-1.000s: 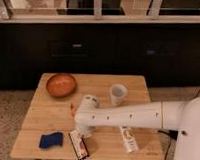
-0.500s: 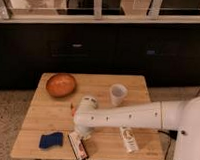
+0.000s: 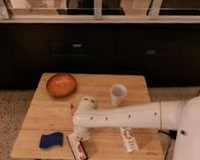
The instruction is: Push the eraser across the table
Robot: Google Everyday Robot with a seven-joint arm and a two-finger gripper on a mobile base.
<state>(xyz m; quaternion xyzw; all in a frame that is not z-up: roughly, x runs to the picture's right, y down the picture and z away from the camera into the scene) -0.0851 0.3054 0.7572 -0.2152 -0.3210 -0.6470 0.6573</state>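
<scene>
Tool hangs low over the front of the table, right at the eraser's far end; I cannot tell its grip. Light wood planks, dark cabinets behind. One orange bowl, one cup, one blue pad, one white tube, one eraser near the front edge.

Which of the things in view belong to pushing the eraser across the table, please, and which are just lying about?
In the job:
the eraser, near the front edge
the table
the tool, down just behind the eraser

Lying about:
orange bowl
white cup
blue pad
white labelled tube
</scene>
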